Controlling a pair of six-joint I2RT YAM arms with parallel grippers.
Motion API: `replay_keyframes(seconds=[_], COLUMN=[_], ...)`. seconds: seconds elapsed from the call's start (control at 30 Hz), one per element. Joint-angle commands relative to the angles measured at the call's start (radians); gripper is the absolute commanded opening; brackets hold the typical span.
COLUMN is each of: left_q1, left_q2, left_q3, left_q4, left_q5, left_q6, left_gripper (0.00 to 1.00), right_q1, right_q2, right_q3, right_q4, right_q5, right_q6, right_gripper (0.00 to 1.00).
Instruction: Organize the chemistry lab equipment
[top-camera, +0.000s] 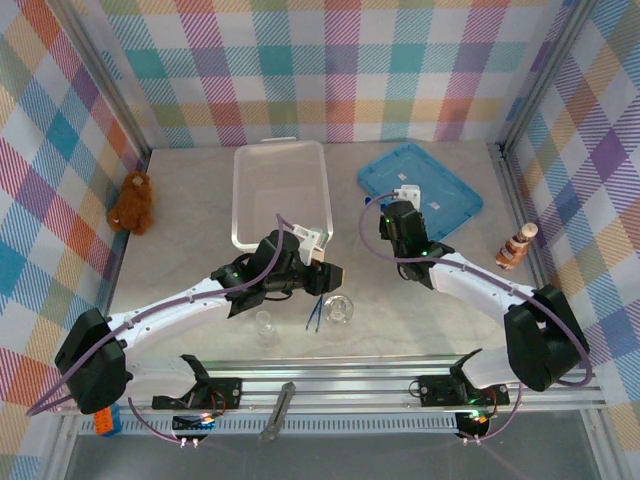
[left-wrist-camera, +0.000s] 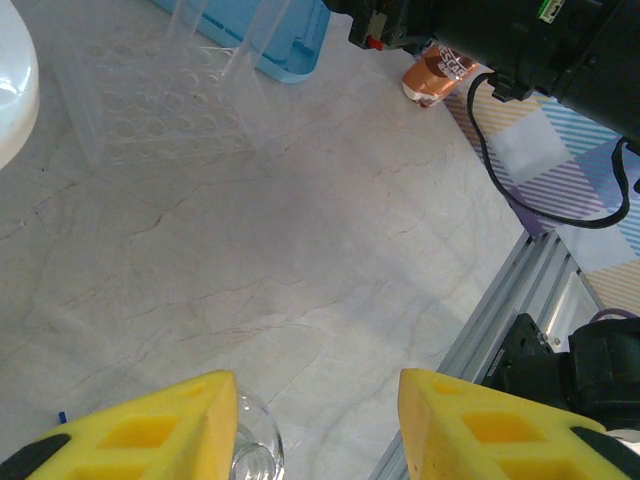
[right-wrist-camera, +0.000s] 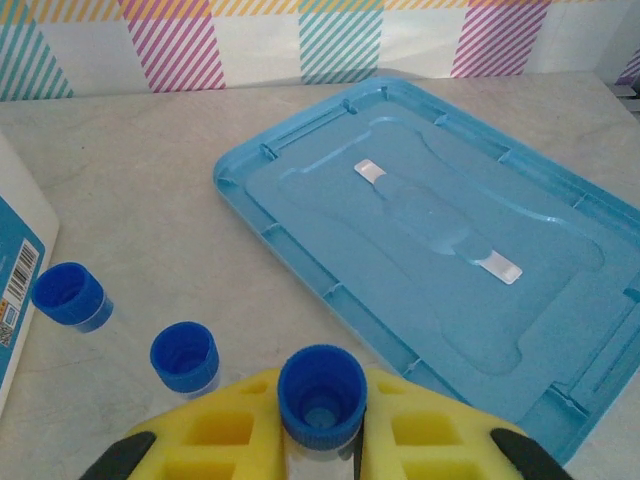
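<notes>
Altogether, three tubes with blue caps are counted in the right wrist view. A first tube (right-wrist-camera: 68, 296) is seen at the left edge and a second tube (right-wrist-camera: 185, 356) at lower left. A third tube (right-wrist-camera: 320, 388) is seen at bottom centre, clamped between the yellow fingers of the right gripper (right-wrist-camera: 322, 438).

From the top view, one round flask (top-camera: 338, 310), one small beaker (top-camera: 265, 322) and one pair of dark-blue tweezers (top-camera: 315, 312) are counted on the table (top-camera: 180, 240), in the lower middle of the frame. The tweezers are laid between the two glass pieces, just beside the flask. One clear bin (top-camera: 280, 190) is placed at upper centre, and one blue lid (top-camera: 440, 195) lies flat to its right. One teddy bear (top-camera: 132, 200) is seen at the left and one brown-and-white bottle (top-camera: 515, 247) at the right.

The fingers of the left gripper (left-wrist-camera: 315, 405) are held apart, with nothing between them. The rim of a clear glass vessel (left-wrist-camera: 255, 455) is seen just beside the left-hand finger at the bottom of the frame; which vessel it is cannot be told. One clear rack (left-wrist-camera: 150, 110) with rows of round holes is seen at upper left.

One barcode label (right-wrist-camera: 15, 290), white and blue, is seen at the left edge of the right wrist view; no words can be read on it.
</notes>
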Motion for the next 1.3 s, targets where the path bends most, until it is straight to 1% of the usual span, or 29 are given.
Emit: replay_keyframes(seconds=[0.0,0.3,0.8,0.9,1.03,1.27], left_q1=[0.012,0.012,0.015,0.015,0.015,0.015], left_q2=[0.004,0.007,-0.003,-0.008,-0.011,-0.035], left_q3=[0.004,-0.004,-0.012,-0.012,0.005,0.002], left_q4=[-0.002,-0.005,-0.038,-0.052,-0.111,-0.171], left_q5=[-0.001,-0.007,-0.041,-0.054,-0.083,-0.112], left_q6=[0.007,0.012,0.020,0.026,0.047,0.064], left_gripper=[0.46,0.46,0.46,0.46,0.46,0.46], right_q1=[-0.004,-0.005,-0.006,-0.005,-0.006,-0.003], right_q2=[0.023,0.043,0.020,-0.002,-0.060,-0.185], right_q3=[0.028,0.018,0.009,0.007,0.010,0.031], right_q4=[0.024,0.028,-0.009,-0.019,-0.051,-0.188], right_q5=[-0.006,-0.012,-0.019,-0.018,-0.019,-0.034], right_q6=[0.010,0.021,0.029,0.030,0.029,0.084], right_gripper=[0.21,0.21,0.29,0.31,0.33,0.33])
